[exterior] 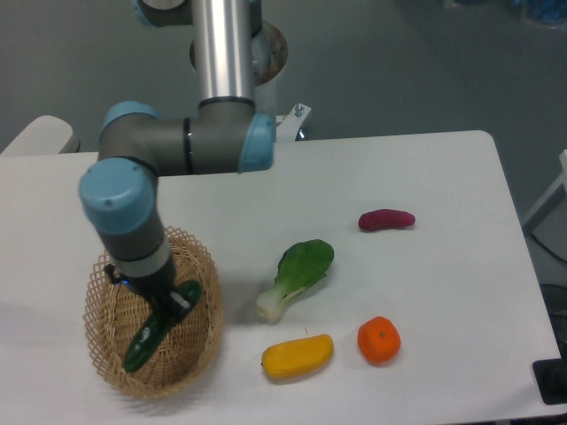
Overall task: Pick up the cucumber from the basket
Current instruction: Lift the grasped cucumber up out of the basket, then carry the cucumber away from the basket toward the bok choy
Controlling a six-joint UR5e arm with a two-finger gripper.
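Note:
The slim dark green cucumber (142,345) hangs tilted over the oval wicker basket (93,310) at the table's front left. Its lower end points to the basket's near left and its upper end to the right rim. My gripper (170,305) reaches straight down from the blue-jointed wrist and is shut on the cucumber near its upper half. The wrist hides most of the fingers. I cannot tell whether the cucumber's lower tip touches the basket floor.
A leafy bok choy (297,274) lies right of the basket. A yellow fruit (297,356) and an orange (378,340) sit near the front edge. A purple sweet potato (386,220) lies further back right. The arm's base column (221,53) stands behind the table.

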